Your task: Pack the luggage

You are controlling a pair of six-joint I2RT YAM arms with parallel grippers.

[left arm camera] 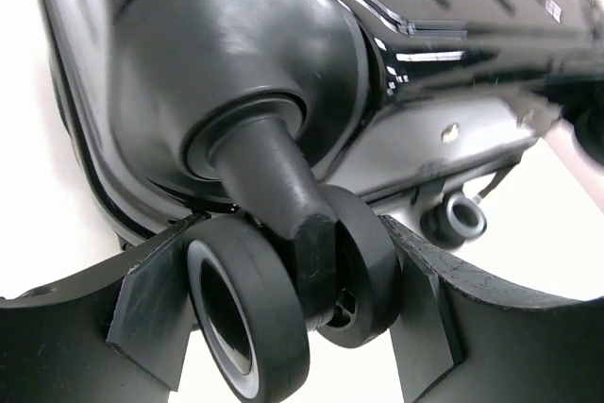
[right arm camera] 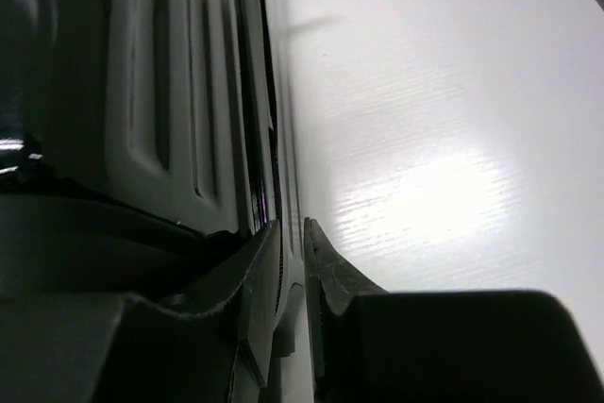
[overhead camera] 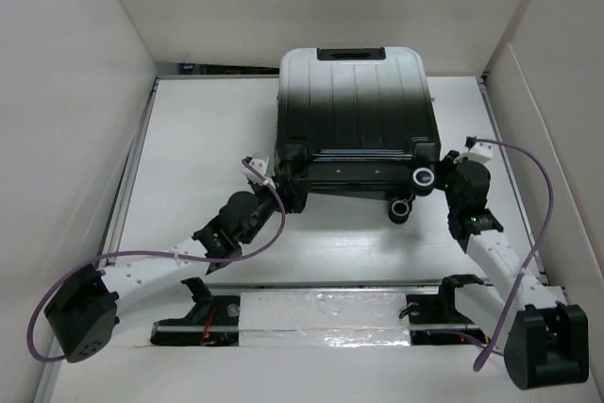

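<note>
The luggage (overhead camera: 354, 110) lies closed and flat at the middle back of the table, black near the wheels and fading to silver at the far handle. My left gripper (overhead camera: 280, 179) is at its near left corner. In the left wrist view the gripper (left arm camera: 283, 276) is closed around the black twin caster wheel (left arm camera: 250, 313), with a finger against each side. My right gripper (overhead camera: 436, 169) is at the near right corner beside another wheel (overhead camera: 424, 176). In the right wrist view it (right arm camera: 291, 233) is almost closed on a thin grey strip along the ribbed shell's (right arm camera: 160, 92) side seam.
The white table (overhead camera: 198, 139) is boxed in by white walls on the left, back and right. A second caster (overhead camera: 403, 209) sticks out at the luggage's near edge and also shows in the left wrist view (left arm camera: 458, 217). Purple cables loop beside both arms.
</note>
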